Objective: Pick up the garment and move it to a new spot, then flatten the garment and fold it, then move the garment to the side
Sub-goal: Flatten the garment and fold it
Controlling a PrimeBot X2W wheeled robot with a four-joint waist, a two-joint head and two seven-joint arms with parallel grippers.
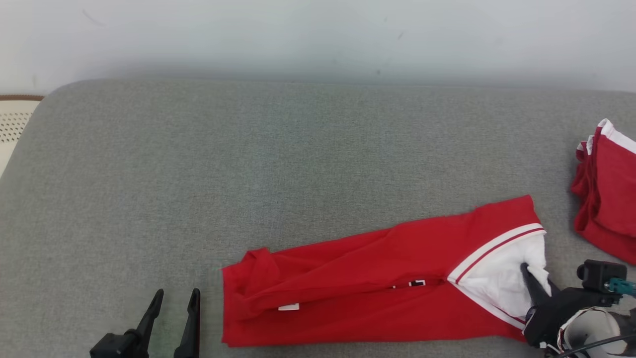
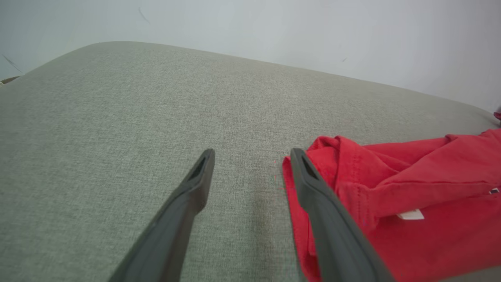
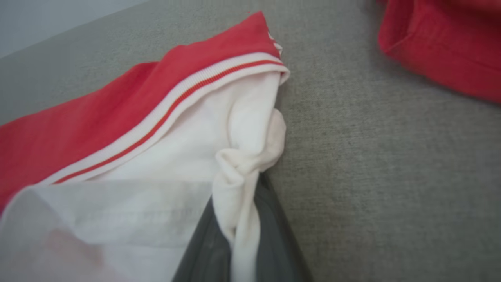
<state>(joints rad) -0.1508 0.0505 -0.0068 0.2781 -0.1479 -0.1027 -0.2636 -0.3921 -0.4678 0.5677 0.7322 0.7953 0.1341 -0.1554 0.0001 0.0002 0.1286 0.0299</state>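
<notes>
The red garment (image 1: 372, 278) lies on the grey cushioned surface (image 1: 278, 159) as a long folded strip running left to right, with a white, red-striped section at its right end. My right gripper (image 1: 529, 273) is shut on that white cloth; in the right wrist view the bunched white fabric (image 3: 242, 156) is pinched between the dark fingers (image 3: 270, 235). At the lower left, my left gripper (image 1: 177, 294) stands open just left of the garment's left edge. In the left wrist view its right finger (image 2: 313, 188) lies along the red hem (image 2: 411, 184), and nothing is between the fingers.
A second pile of red cloth with white trim (image 1: 608, 199) sits at the right edge, close to my right gripper. A cream perforated object (image 1: 15, 124) is beyond the surface's left end. A pale wall (image 1: 318, 35) runs behind it.
</notes>
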